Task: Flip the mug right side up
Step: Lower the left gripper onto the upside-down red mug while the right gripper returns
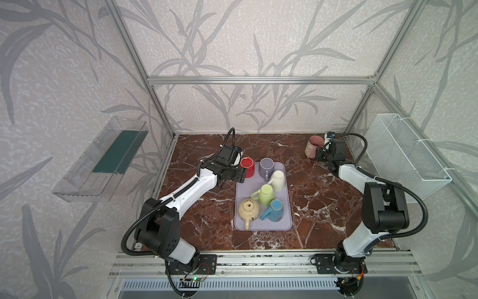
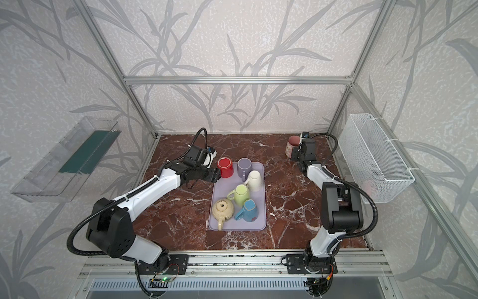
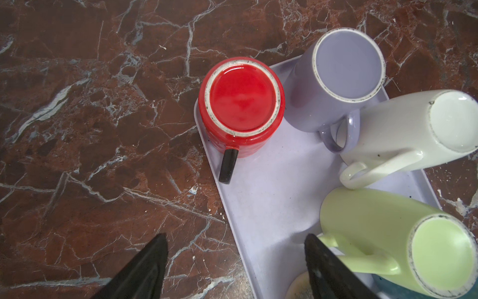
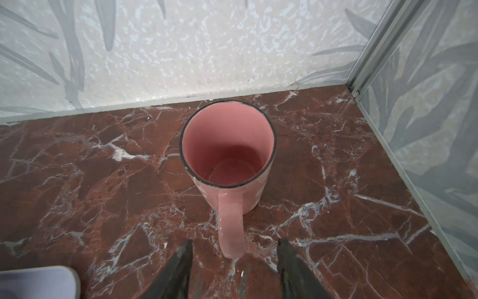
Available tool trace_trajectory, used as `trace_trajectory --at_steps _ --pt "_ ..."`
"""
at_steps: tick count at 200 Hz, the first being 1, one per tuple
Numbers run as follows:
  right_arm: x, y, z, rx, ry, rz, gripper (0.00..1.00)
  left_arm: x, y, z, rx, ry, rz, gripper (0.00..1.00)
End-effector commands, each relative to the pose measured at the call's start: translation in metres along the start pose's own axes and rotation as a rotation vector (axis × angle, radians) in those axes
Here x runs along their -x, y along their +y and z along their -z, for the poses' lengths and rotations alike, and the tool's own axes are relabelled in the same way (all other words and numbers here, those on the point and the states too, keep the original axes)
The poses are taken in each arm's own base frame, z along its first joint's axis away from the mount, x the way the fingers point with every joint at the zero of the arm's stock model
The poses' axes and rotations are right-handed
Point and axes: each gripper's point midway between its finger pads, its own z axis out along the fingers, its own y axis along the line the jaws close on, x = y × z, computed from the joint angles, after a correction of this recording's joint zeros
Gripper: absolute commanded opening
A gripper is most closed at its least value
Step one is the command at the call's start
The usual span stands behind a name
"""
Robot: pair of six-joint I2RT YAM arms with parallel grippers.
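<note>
**Pink ceramic mug (image 4: 227,155) stands mouth-up on the red-brown marble tabletop (image 4: 77,181) near the far right corner, with the right gripper (image 4: 234,243) at its handle.**

The right gripper's fingers are apart, one on each side of the pink handle (image 4: 231,225), with gaps showing and nothing gripped. Pulling back askew could hook that handle and tip or drag the mug. The left gripper (image 3: 236,236) is spread wide and empty, just short of a glossy red mug (image 3: 243,103) sitting base-up on the corner of the lavender plastic tray (image 3: 271,181). Closing there could knock the lavender mug (image 3: 344,67) just beside it. Only the right wrist view shows the handle between the fingers; in both top views the gripper hides it. Only the top views show the whole tray, including the cream teapot (image 1: 248,209) and blue mug (image 1: 275,211).
</note>
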Motion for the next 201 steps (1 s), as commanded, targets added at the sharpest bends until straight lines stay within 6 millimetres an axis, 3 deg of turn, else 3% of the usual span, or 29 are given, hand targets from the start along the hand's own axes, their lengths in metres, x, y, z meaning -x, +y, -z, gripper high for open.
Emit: trace_trajectory --at_steps 1,40,56,77,117,151,201 --pt "0.025 0.006 0.03 0.047 -0.082 -0.082 0.55 0.006 0.003 0.003 -0.002 -0.001 -0.014 0.81" --pt "0.033 0.043 0.08 0.185 -0.139 -0.13 0.56 0.017 0.008 -0.001 0.003 0.001 -0.001 0.8" --pt "0.027 0.066 0.101 0.273 -0.137 -0.142 0.57 0.021 0.007 -0.002 0.001 0.001 -0.004 0.8" --pt "0.009 0.093 0.126 0.378 -0.124 -0.111 0.57 0.019 0.007 -0.007 -0.003 0.016 -0.003 0.8" --pt "-0.044 0.14 0.164 0.558 -0.031 -0.112 0.6 0.004 0.006 -0.019 -0.006 0.059 -0.007 0.8" --pt "-0.07 0.152 0.178 0.626 -0.015 -0.133 0.6 -0.005 0.006 -0.03 -0.006 0.097 -0.002 0.79" --pt "-0.09 0.16 0.177 0.695 -0.019 -0.222 0.55 -0.011 0.01 -0.045 0.016 0.15 0.0 0.74"
